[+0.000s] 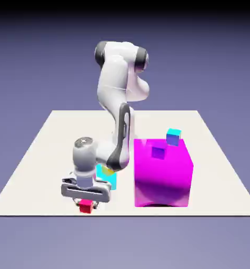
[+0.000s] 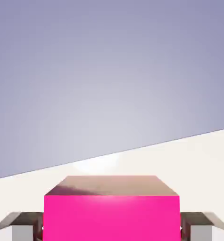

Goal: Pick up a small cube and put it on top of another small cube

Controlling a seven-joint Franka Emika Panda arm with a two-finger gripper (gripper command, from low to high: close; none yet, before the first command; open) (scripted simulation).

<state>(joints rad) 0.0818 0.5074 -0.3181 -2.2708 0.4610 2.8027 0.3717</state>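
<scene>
Inspector: Position of the small glossy red cube [image 1: 85, 206]?

Assessor: At the near edge of the pale matte table [image 1: 37, 157], toward the exterior view's left – between the fingers of the white two-finger gripper [image 1: 85, 202], which is clamped on it. In the hand view the cube [image 2: 111, 217] fills the gap, grey fingertips [image 2: 25, 230] tight against both side faces.

Inspector: Handling?

Assessor: Judged rigid and light; the glossy faces may be slippery, so a square hold on opposite flat sides, as seen, looks right.

Inspector: Destination?

Assessor: The small cube with cyan top and blue-violet sides [image 1: 173, 136] – on top of the large magenta block [image 1: 163, 173], well apart from the gripper
</scene>
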